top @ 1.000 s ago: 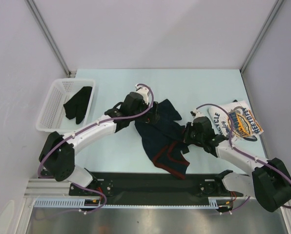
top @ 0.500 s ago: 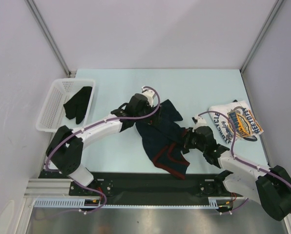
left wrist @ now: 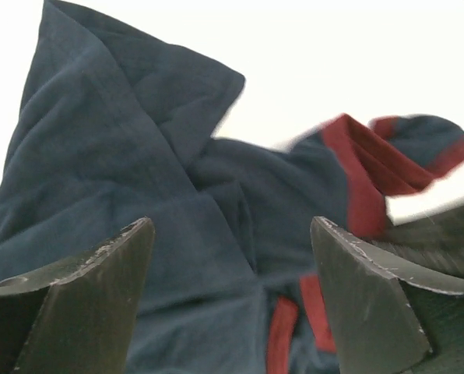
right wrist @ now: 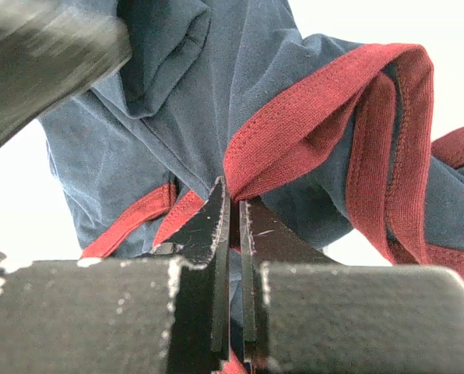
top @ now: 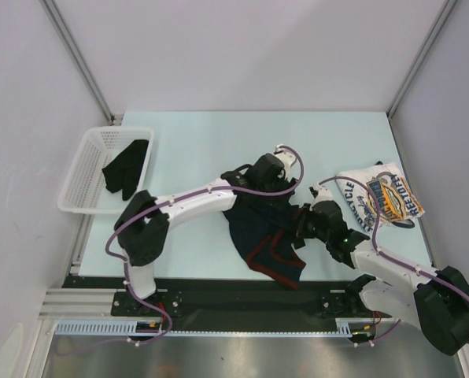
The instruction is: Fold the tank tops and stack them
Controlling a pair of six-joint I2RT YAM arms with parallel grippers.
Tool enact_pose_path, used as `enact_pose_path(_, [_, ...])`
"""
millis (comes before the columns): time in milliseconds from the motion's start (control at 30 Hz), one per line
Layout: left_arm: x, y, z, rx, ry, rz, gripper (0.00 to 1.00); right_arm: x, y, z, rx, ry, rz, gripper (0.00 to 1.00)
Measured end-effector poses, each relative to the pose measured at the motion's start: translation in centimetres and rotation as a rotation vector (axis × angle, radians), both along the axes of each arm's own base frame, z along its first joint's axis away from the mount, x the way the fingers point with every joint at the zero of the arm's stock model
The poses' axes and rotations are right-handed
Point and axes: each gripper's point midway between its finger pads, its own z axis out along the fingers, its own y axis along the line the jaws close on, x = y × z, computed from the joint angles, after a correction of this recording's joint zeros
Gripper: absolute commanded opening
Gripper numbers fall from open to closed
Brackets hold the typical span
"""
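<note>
The navy tank top (top: 260, 236) with dark-red trim lies crumpled at the table's middle front. In the left wrist view the navy tank top (left wrist: 138, 179) fills the frame under my left gripper (left wrist: 232, 288), which hovers open over its folds with nothing between the fingers. From above, my left gripper (top: 280, 193) is over the top's upper right part. My right gripper (top: 300, 220) is at the top's right edge. It is shut on a loop of red trim (right wrist: 310, 117) in the right wrist view. The white tank top (top: 380, 197), with a yellow-blue print, lies bunched at the right.
A white basket (top: 85, 177) at the left edge holds a dark cloth (top: 126, 167). The two grippers are close together over the navy top. The enclosure's walls stand on the left, back and right of the table.
My left arm has swung right across the navy top, ending near the right gripper, its jaws slightly narrower. The right gripper has kept its hold on the trim, staying almost still.
</note>
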Motion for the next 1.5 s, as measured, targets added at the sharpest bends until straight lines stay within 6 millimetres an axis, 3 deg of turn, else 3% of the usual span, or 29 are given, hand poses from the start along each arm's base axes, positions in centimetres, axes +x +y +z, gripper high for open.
enact_pose_path(133, [1.6,-0.2,-3.0,0.094,0.035,0.055,0.74,-0.3,0.0,0.2,0.006,0.009,-0.006,0.00])
enact_pose_path(167, [1.8,0.1,-3.9,0.125,0.047,0.075,0.62,-0.3,0.0,0.3,0.009,0.006,-0.006,0.00])
enact_pose_path(267, [2.2,1.5,-6.4,0.210,0.078,0.136,0.42,-0.3,-0.1,0.8,0.019,-0.005,-0.010,0.00])
enact_pose_path(300, [2.2,2.1,-7.0,0.236,0.085,0.155,0.22,-0.3,-0.1,1.0,0.023,-0.009,-0.012,0.00])
enact_pose_path(367, [2.4,3.5,-7.5,0.267,0.105,0.204,0.01,-0.4,-0.1,1.2,0.025,-0.011,-0.014,0.00])
enact_pose_path(467, [3.5,5.2,-6.7,0.261,0.105,0.270,0.01,-0.3,-0.2,1.5,0.022,-0.009,-0.020,0.00])
enact_pose_path(600, [5.4,10.3,-2.5,0.171,0.094,0.409,0.00,0.4,0.0,2.8,0.021,-0.021,-0.030,0.00])
enact_pose_path(767, [7.9,20.8,9.6,-0.154,-0.050,0.690,0.00,2.6,0.5,6.1,0.014,-0.035,-0.048,0.00])
enact_pose_path(833, [7.1,26.1,14.8,-0.304,-0.152,0.814,0.00,3.5,0.7,8.1,0.024,-0.057,-0.055,0.00])
enact_pose_path(900, [4.8,29.9,18.4,-0.427,-0.248,0.893,0.00,4.0,1.0,10.1,0.039,-0.084,-0.053,0.00])
enact_pose_path(1000, [1.1,32.6,20.1,-0.530,-0.323,0.941,0.01,3.7,1.5,11.3,0.054,-0.097,-0.033,0.00])
enact_pose_path(1100, [-1.1,33.6,18.8,-0.560,-0.332,0.964,0.00,1.6,2.6,10.6,0.050,-0.062,0.030,0.00])
enact_pose_path(1133, [-1.3,33.7,17.7,-0.552,-0.315,0.972,0.02,0.7,3.1,10.2,0.048,-0.050,0.059,0.00])
enact_pose_path(1200, [-2.0,33.9,14.5,-0.516,-0.258,0.994,0.20,-1.5,3.9,8.6,0.028,-0.008,0.112,0.00])
enact_pose_path(1233, [-2.4,34.0,12.9,-0.490,-0.227,1.006,0.32,-2.3,4.0,7.9,0.016,0.013,0.127,0.00])
enact_pose_path(1267, [-2.7,34.2,11.4,-0.465,-0.202,1.018,0.58,-3.4,4.1,7.0,0.002,0.038,0.148,0.00])
enact_pose_path(1333, [-3.8,34.5,9.4,-0.423,-0.171,1.027,0.80,-4.8,3.8,5.6,-0.029,0.080,0.163,0.00])
enact_pose_path(1367, [-4.2,34.7,9.2,-0.414,-0.166,1.029,0.87,-5.2,3.5,5.1,-0.039,0.092,0.160,0.00])
enact_pose_path(1500, [-4.2,34.6,11.1,-0.423,-0.196,1.005,0.90,-5.7,2.7,4.8,-0.053,0.103,0.139,0.00])
